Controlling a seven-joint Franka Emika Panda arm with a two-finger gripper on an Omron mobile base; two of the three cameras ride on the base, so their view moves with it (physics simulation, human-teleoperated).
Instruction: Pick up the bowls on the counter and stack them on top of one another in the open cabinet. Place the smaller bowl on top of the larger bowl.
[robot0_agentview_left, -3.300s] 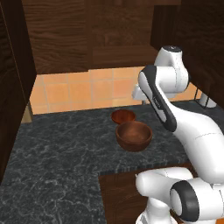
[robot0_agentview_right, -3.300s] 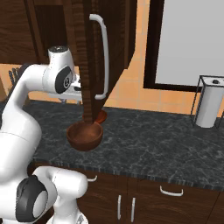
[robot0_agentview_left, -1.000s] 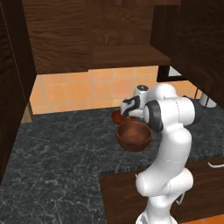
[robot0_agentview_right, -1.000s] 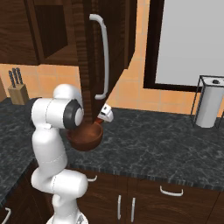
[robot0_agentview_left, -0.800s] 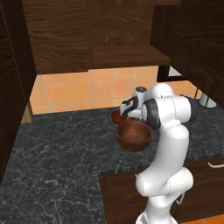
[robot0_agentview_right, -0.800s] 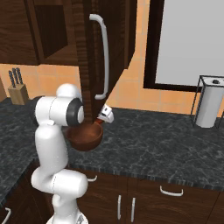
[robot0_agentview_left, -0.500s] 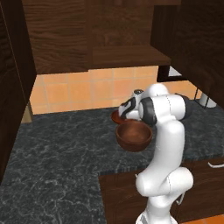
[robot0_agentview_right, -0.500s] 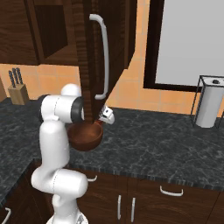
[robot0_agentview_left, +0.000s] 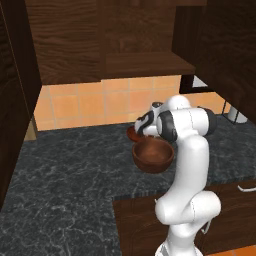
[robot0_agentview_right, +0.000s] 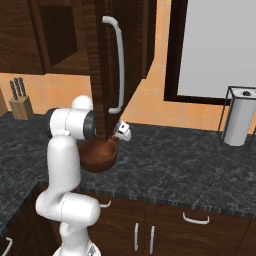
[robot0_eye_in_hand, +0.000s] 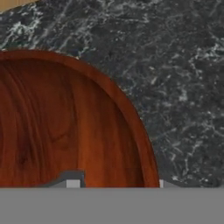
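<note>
Filling the left half of the hand view, the smaller bowl (robot0_eye_in_hand: 57, 127) shows a glossy reddish wood-grain inside and a smooth curved rim, with the gripper (robot0_eye_in_hand: 116, 183) astride that rim: one fingertip (robot0_eye_in_hand: 73, 183) inside, the other outside. Whether the jaws are pressed on the rim or only straddle it, I cannot tell; they look close to it. In the left base view the larger bowl sits at frame centre on the counter (robot0_agentview_left: 65, 175), the smaller bowl (robot0_agentview_left: 133, 133) just behind it and mostly hidden by the arm. Bare marbled stone spreads to the left and toward the lower left of that frame. The open cabinet (robot0_agentview_left: 145, 62) has its bare shelf in the upper middle. No writing is legible anywhere.
</note>
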